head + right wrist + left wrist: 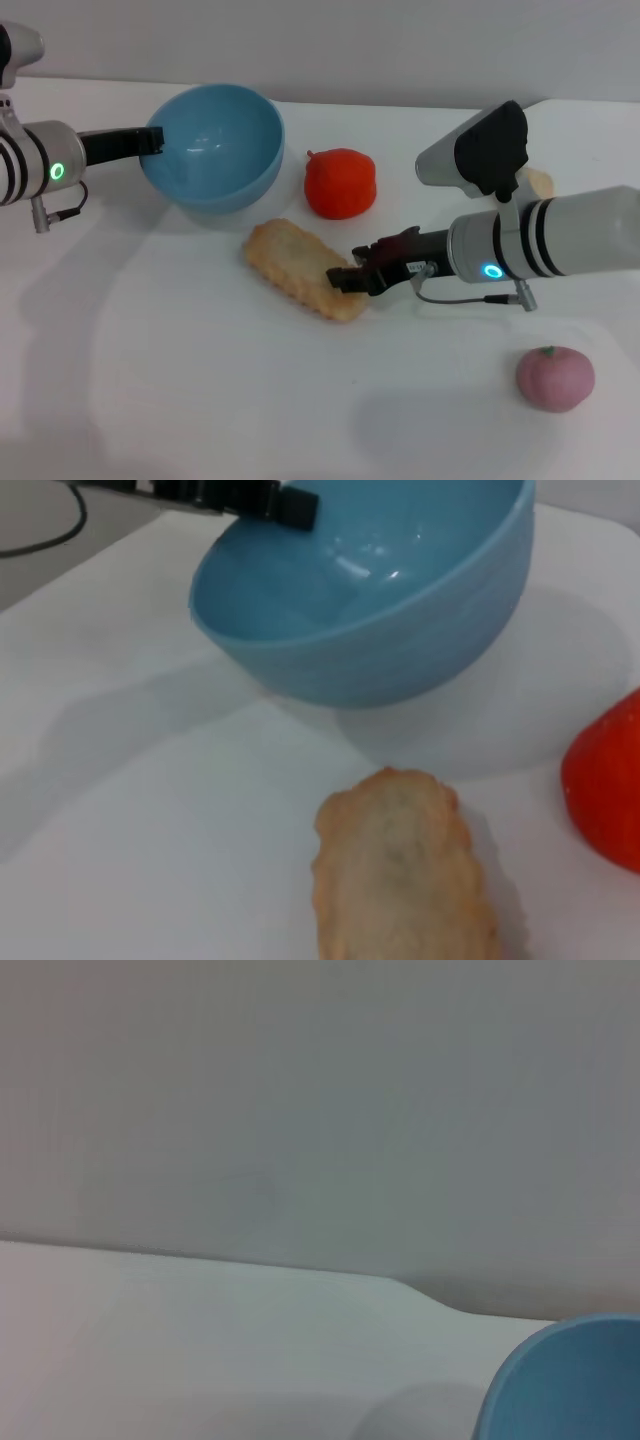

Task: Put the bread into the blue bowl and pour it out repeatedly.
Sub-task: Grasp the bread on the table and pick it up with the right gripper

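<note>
Bread (300, 266) in front of bowl (213, 145), tomato (341, 183)

1. the left arm reaches in from the left side, held almost level; the left gripper (152, 141) is closed on the rim of the blue bowl (215, 160).
2. the right arm reaches in from the right, low; the right gripper (347, 280) is open above the near end of the bread (295, 265).

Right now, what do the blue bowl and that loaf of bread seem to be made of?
The blue bowl looks like smooth, glossy plastic: light glints show on its inside. The left gripper grips its rim, tilting it. The bread has a tan, crumbly matte top and scalloped edges; it could be a foam or plastic model, though that is unclear. The right gripper is at its end.
</note>
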Controlling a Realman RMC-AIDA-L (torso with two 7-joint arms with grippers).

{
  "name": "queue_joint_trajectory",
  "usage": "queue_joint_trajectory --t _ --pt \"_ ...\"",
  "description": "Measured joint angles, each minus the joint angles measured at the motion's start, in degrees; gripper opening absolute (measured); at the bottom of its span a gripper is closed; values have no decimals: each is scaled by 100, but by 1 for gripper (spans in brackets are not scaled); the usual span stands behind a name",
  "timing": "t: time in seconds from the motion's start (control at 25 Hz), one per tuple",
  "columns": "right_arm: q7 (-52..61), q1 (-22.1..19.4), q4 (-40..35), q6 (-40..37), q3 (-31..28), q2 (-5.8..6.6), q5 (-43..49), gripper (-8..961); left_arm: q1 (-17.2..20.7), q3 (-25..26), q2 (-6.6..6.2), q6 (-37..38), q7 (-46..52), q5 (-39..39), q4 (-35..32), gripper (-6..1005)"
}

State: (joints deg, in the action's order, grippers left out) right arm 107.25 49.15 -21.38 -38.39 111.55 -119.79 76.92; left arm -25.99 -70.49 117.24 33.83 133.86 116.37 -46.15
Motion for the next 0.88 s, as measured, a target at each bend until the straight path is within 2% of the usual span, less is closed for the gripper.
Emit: queue_joint_trajectory --t 0.32,0.72,0.84,0.88 --pt "66 -67 124 26 508 0 -799 517 -57 -8 7 0 0 -1 0 9" --pt "66 -126 86 140 534 0 -821 512 -73 -8 9 2 0 -1 1 11" --pt "66 -195 -59 56 454 32 -822 511 -73 -6 10 26 0 -1 1 11" --pt "65 -226 -125 -37 384 56 -822 427 -73 -6 10 37 0 -1 1 11"
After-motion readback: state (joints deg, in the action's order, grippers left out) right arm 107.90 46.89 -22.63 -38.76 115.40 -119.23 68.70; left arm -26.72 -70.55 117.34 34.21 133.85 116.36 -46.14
